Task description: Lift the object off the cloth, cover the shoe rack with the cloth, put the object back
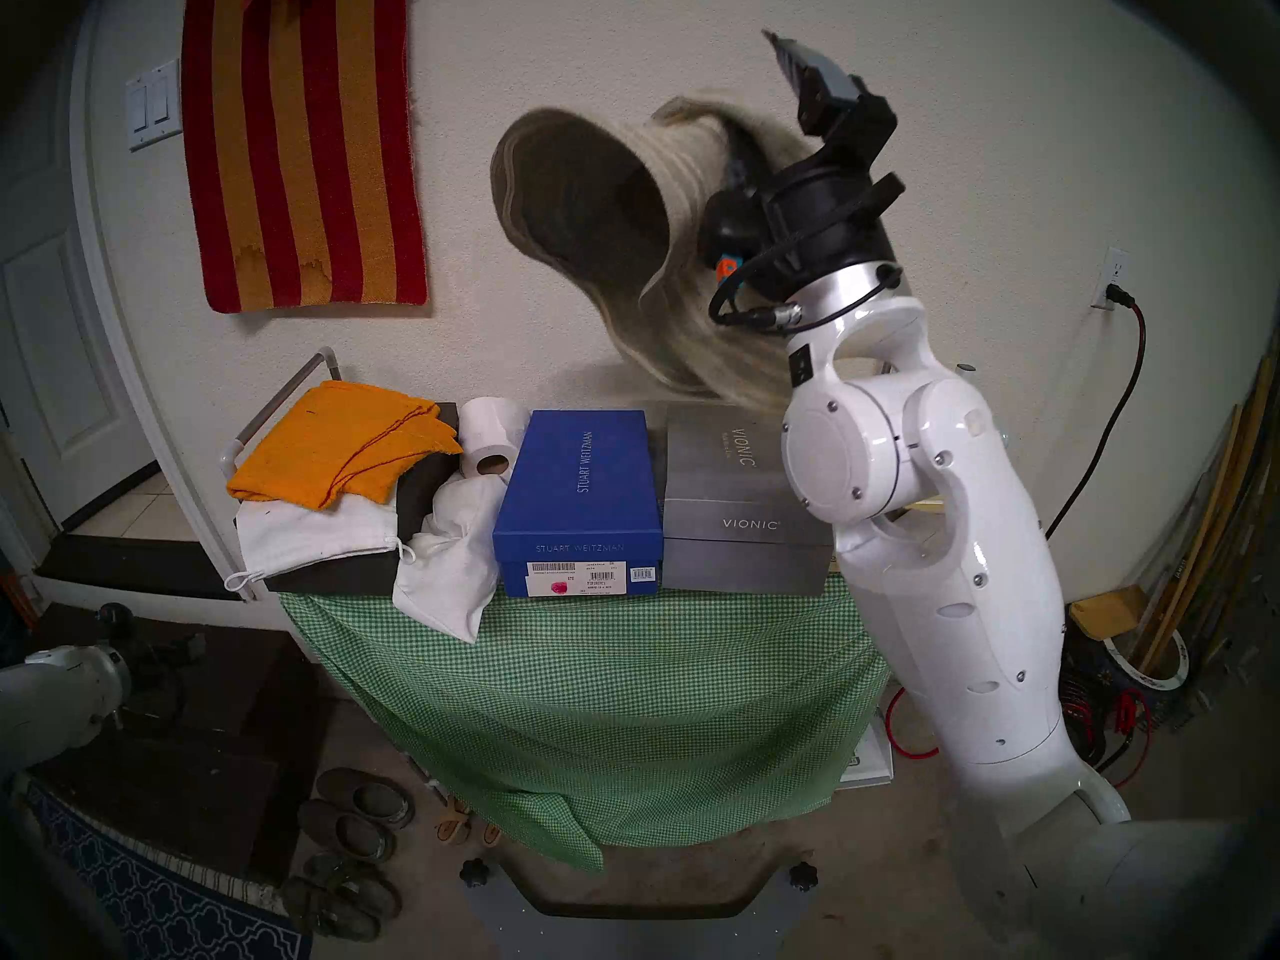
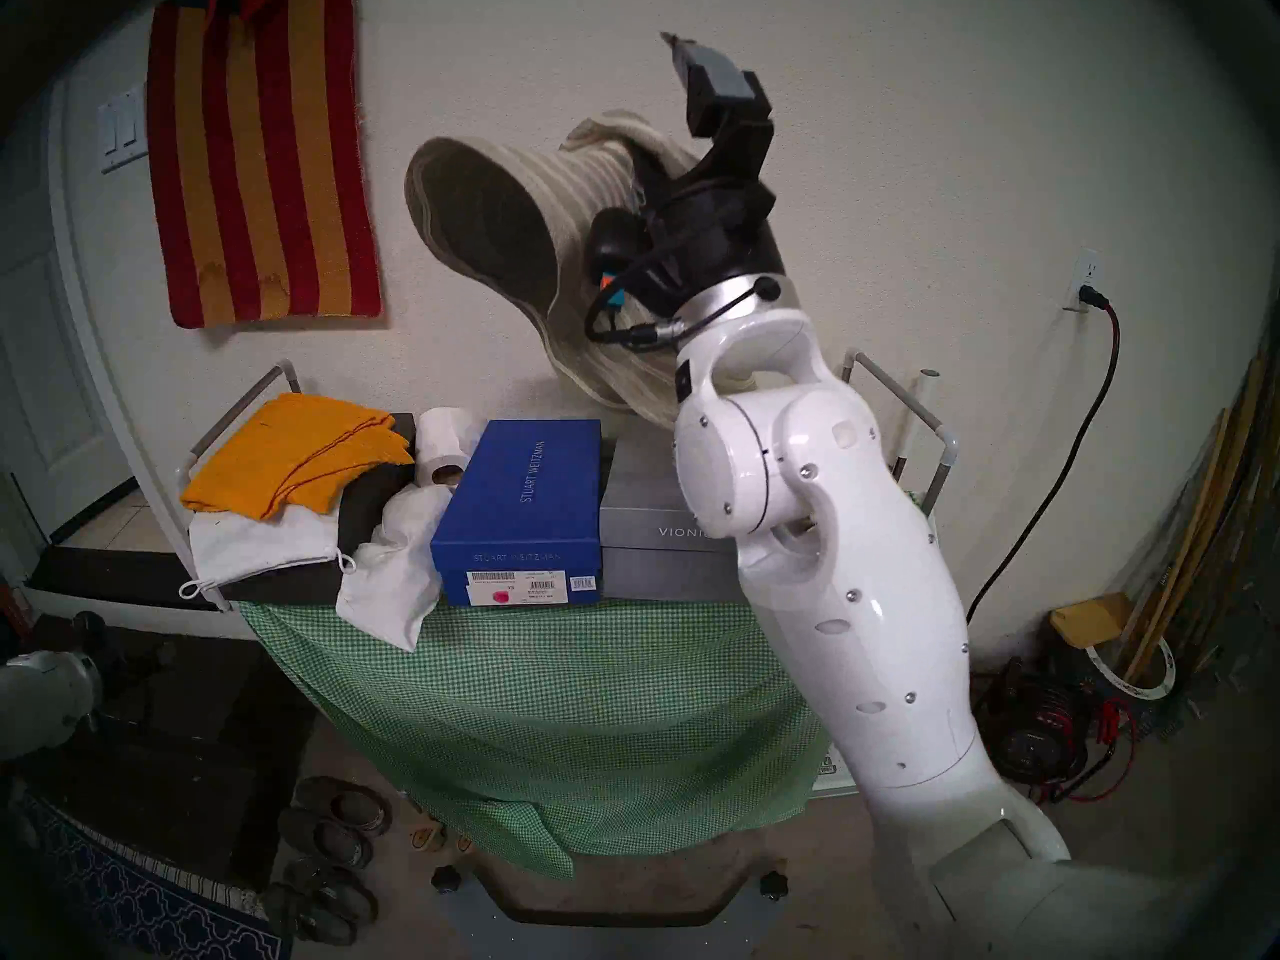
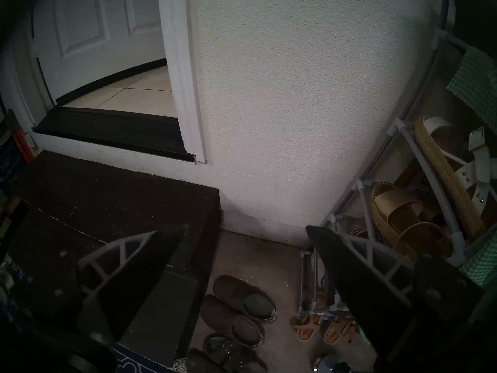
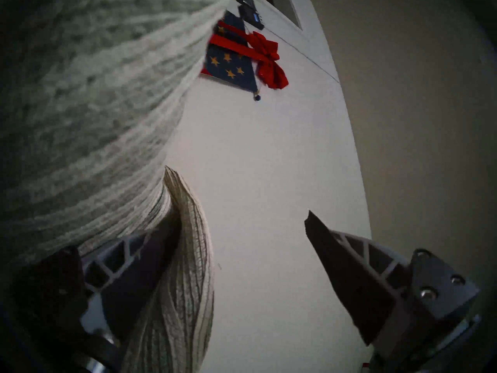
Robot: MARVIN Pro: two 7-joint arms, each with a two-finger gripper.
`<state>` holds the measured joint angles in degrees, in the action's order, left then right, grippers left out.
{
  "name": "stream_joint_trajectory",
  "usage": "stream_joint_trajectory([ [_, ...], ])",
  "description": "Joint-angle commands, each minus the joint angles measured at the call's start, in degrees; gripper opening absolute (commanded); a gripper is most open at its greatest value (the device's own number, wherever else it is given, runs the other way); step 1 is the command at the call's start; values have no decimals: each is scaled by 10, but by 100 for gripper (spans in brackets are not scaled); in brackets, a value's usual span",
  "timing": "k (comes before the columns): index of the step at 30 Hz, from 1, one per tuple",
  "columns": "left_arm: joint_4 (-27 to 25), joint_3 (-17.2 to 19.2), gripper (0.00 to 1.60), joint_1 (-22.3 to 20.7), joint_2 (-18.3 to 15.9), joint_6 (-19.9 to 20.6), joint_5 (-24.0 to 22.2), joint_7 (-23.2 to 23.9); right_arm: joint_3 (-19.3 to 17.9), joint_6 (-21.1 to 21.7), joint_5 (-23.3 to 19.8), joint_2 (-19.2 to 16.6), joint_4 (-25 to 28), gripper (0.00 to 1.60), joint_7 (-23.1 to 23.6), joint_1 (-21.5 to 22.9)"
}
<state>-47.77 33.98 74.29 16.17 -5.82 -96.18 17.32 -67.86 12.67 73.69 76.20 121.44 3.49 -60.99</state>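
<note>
- Hat (image 1: 589, 196): raised above the rack's (image 1: 284, 397) right end, draped over one finger (image 4: 121, 259) of the right gripper (image 4: 242, 219), jaws wide.
- Left gripper (image 3: 246, 226): wide and empty, seen by its wrist camera and at the left edge of the head views.
- Cloth (image 1: 609, 695): hangs over the rack's front edge.

My right gripper (image 4: 239, 216) is raised high above the shoe rack (image 1: 280, 397), with the hat (image 1: 589, 224) up beside it, well clear of the boxes. On the rack's top, from left to right, lie the folded towel (image 1: 339, 446), the paper roll (image 1: 492, 432), the Stuart Weitzman box (image 1: 578, 501) and the Vionic box (image 1: 734, 501). The cloth (image 1: 602, 702) hangs down the rack's near face, and my left gripper (image 3: 246, 227) is far off to the left, above the shoes on the floor (image 3: 242, 307).
</note>
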Motion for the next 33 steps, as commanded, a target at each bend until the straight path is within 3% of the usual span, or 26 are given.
stream_joint_trajectory([
  [1, -20, 2, 160, 14, -30, -12, -11, -14, -27, -1, -15, -3, 22, 0, 38, 32],
  [7, -54, -1, 160, 30, -53, -24, -27, -36, -46, -26, -15, -26, 23, 0, 65, 55],
  [16, -115, -7, 160, 50, -77, -41, -49, -66, -29, -82, -8, -66, -30, 0, 78, 39],
  [26, -149, -23, 160, 74, -88, -62, -74, -104, 6, -138, 19, -84, -106, 0, 59, 54],
  [33, -166, -32, 160, 88, -92, -84, -96, -139, 46, -188, 24, -95, -132, 0, 93, 70],
])
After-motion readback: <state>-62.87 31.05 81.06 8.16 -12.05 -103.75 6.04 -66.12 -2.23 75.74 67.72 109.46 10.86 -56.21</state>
